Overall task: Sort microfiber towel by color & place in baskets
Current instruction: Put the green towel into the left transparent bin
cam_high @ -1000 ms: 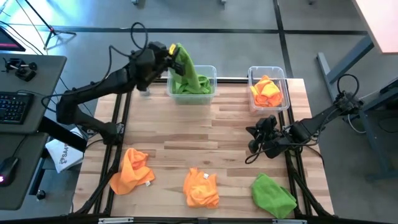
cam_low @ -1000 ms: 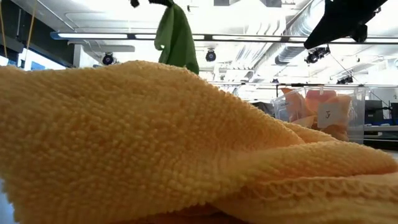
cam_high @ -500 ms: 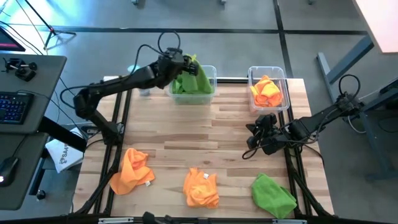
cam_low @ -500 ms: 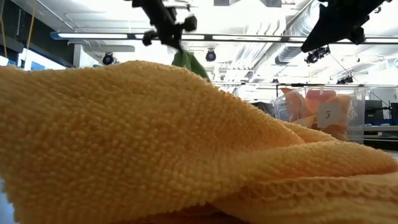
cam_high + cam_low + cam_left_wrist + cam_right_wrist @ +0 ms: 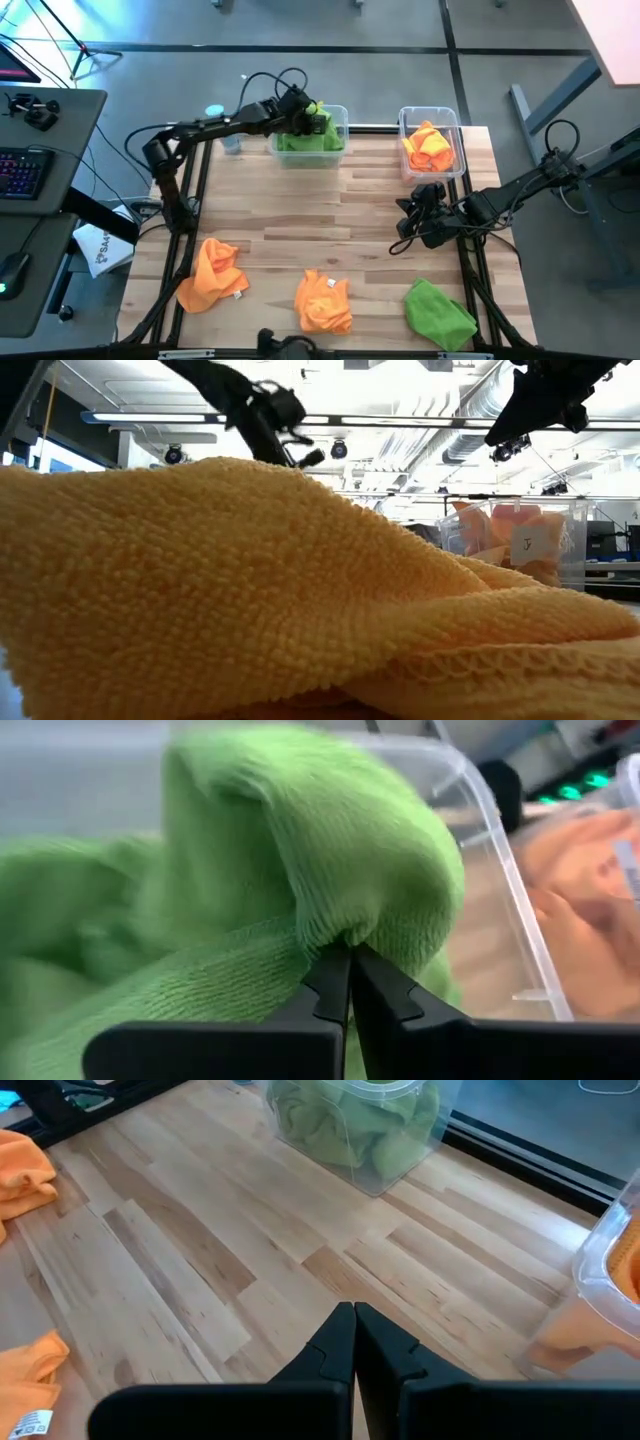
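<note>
A fold of the soft, light green towel [image 5: 300,870] is pinched by the left gripper [image 5: 316,117] inside the wider basket [image 5: 340,112] at upper centre. Such limp cloth is best taken at a raised fold. The right gripper [image 5: 407,225], clenched on nothing, is held over the surface [image 5: 300,215] at right.

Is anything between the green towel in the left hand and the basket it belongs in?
Nothing visible. The left hand is shut on the green towel, already down inside the wider basket on the green towels there. The right hand, shut and empty, waits above the table's right side.
</note>
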Tool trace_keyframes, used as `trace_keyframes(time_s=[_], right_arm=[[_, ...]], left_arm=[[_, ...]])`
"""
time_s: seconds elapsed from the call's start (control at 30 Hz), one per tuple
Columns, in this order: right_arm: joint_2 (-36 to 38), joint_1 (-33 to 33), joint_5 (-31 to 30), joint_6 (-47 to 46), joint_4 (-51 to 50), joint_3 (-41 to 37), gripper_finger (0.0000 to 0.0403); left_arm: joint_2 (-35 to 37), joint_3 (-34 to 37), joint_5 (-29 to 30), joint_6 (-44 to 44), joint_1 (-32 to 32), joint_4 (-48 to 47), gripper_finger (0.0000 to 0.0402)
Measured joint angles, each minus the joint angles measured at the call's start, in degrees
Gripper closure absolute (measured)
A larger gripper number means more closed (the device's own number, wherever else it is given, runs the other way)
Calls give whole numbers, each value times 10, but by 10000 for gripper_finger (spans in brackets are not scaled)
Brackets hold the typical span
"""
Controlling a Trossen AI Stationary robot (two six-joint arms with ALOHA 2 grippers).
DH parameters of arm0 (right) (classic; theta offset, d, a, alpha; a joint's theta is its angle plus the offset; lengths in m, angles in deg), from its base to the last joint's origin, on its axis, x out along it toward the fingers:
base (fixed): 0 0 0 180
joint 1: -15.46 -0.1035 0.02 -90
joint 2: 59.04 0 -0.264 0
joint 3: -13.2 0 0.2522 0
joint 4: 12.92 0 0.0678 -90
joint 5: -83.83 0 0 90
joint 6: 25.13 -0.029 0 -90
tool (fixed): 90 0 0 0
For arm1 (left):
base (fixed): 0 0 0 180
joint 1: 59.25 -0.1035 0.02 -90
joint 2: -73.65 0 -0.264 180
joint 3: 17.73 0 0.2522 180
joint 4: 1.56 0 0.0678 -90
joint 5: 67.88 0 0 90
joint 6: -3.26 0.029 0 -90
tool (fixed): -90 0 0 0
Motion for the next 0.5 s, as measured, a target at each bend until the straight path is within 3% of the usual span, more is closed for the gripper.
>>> trace_keyframes(time_s=[0.1, 0.5], right_arm=[[0, 0, 0, 0, 0, 0, 402], [0, 0, 0, -4, 0, 0, 402]], left_arm=[[-26, 0, -62, -28, -14, 26, 401], [-82, 0, -50, -39, -25, 5, 401]])
